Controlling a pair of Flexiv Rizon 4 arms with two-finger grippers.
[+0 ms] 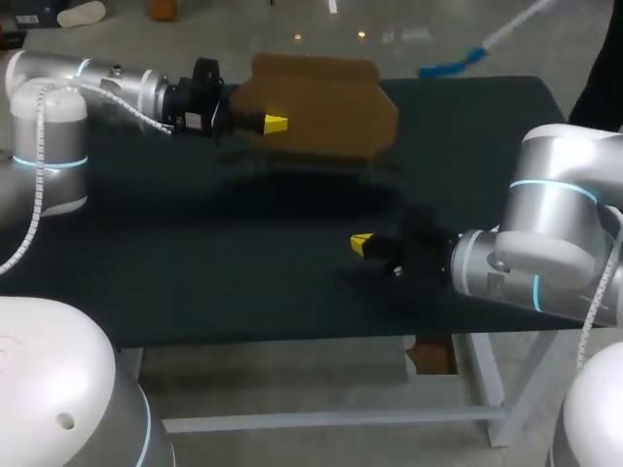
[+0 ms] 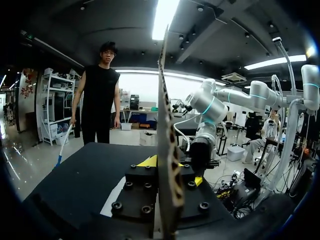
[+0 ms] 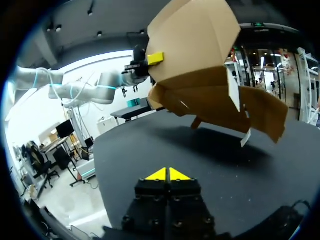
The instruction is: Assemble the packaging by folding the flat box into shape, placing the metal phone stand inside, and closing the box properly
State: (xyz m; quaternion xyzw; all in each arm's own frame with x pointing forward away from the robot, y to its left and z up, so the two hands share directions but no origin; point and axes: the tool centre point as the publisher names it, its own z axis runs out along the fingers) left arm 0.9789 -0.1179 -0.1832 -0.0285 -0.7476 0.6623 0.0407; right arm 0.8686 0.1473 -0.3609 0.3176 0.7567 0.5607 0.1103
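The left fingers (image 1: 275, 124) pinch one panel of the partly folded brown cardboard box (image 1: 321, 102), holding it clear above the far side of the dark surface (image 1: 195, 263). Its lower flaps hang loose over its shadow. The right fingers (image 1: 361, 243) are pressed together with nothing between them, low over the middle of the surface, near the box and pointing toward it.

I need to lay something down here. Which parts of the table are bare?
On the table, the near-left stretch beside the right tool is bare; so is its far-right corner, past the cardboard box. The far middle is crowded: the left tool holds the box raised there.
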